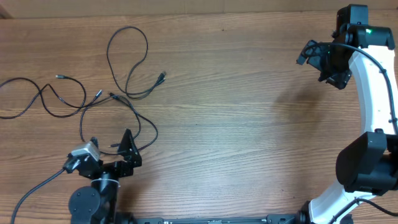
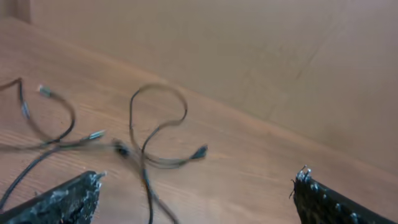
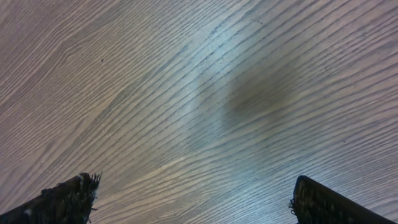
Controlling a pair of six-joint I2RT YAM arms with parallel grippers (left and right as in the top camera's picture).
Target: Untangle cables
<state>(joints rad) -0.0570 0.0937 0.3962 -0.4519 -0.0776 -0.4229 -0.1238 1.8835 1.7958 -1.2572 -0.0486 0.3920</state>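
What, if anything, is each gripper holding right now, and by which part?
Nothing is held. The left gripper is open, with the cables lying loose ahead of it; the right gripper is open too.

Overhead looks down; raised left wrist shares cables (image 1: 113, 96).

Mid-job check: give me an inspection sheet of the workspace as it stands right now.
Surface: wood-grain table, no damage seen.
Job's things: cables, thin black cords lying in crossing loops on the left side, with several plug ends free.
Clutter: nothing seen.
Grippers: left tool open, raised well above the table, cords lying ahead of its fingers, not clamped. Right tool open over bare wood, far from the cords.
Cables: thick black wire trails from the left arm, apart from the tangle.
Surroundings: plain tan wall beyond the table edge.
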